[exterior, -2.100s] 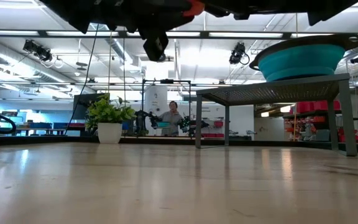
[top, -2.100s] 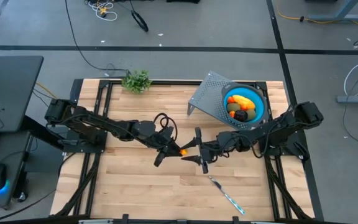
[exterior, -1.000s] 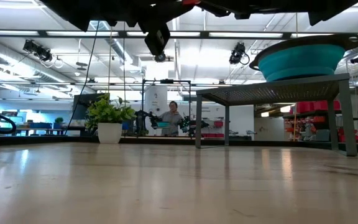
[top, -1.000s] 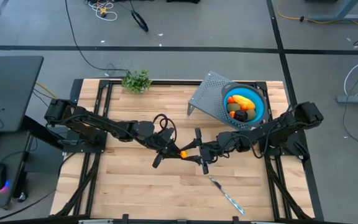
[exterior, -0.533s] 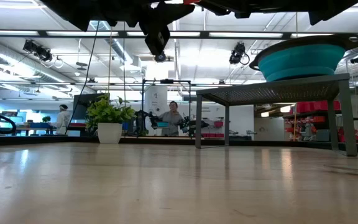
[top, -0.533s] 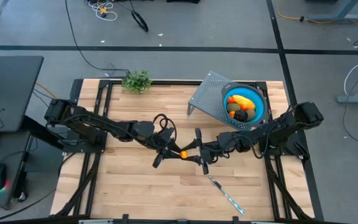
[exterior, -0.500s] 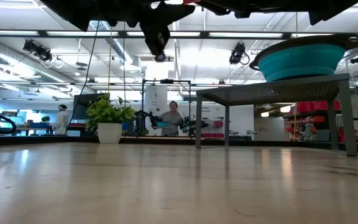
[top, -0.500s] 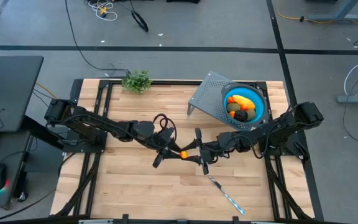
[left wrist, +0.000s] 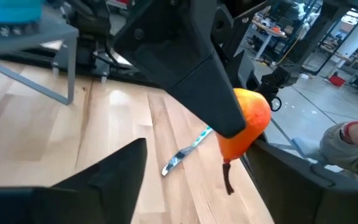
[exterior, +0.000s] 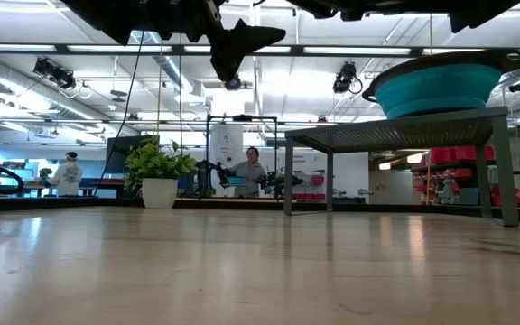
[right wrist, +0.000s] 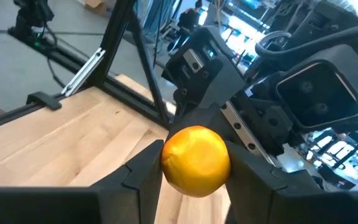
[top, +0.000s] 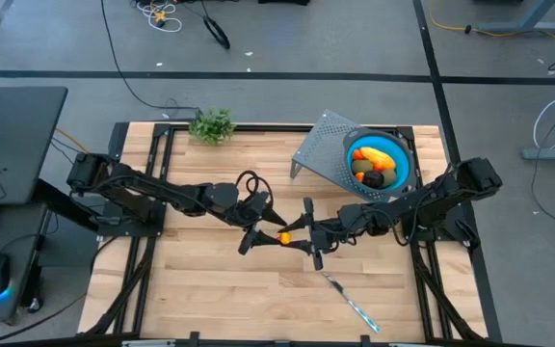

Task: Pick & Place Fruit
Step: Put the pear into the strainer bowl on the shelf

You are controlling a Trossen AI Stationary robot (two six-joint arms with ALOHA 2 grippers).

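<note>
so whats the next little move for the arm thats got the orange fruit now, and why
Probably the right gripper should draw back toward the blue bowl on the perforated stand. Its fingers are closed on the orange fruit above mid-table, and the left gripper has its fingers spread off it, so the handover looks finished.
</note>
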